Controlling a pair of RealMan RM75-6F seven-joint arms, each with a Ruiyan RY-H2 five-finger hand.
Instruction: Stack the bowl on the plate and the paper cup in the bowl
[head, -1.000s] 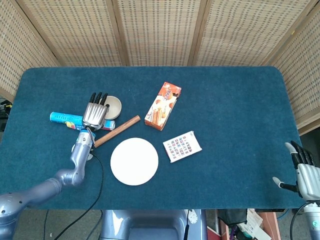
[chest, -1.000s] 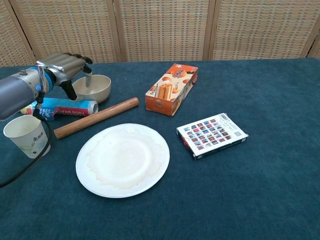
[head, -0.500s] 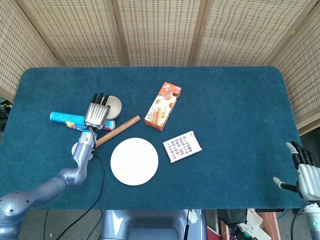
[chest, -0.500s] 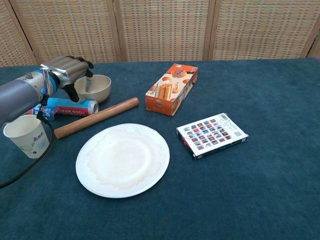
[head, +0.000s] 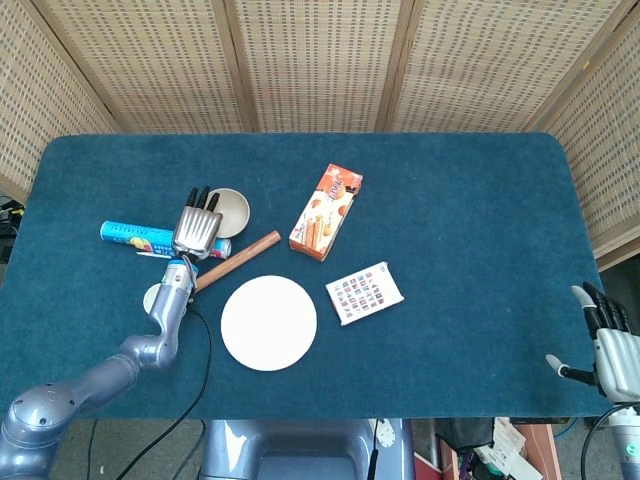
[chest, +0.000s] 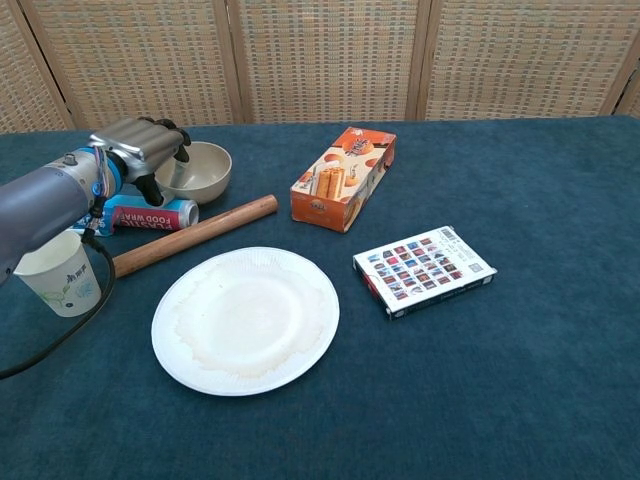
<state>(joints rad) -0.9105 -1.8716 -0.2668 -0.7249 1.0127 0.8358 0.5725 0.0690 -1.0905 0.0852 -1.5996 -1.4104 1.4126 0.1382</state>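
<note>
Left hand (chest: 140, 148) sits at the frame's upper left, fingers curled down. Right hand (head: 608, 345) rests lower right, fingers apart.

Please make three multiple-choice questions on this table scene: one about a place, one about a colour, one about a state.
1. Where is the paper cup?
A. in the bowl
B. on the table, left of the plate
C. on the biscuit box

2. What colour is the plate?
A. white
B. red
C. green

3. What lies on the plate?
A. the bowl
B. the rolling pin
C. nothing

Answers:
1 B: the cup stands on the cloth, left of the plate.
2 A: the plate is plainly white.
3 C: the bowl sits by the left robot hand, the rolling pin beside the plate.
</note>
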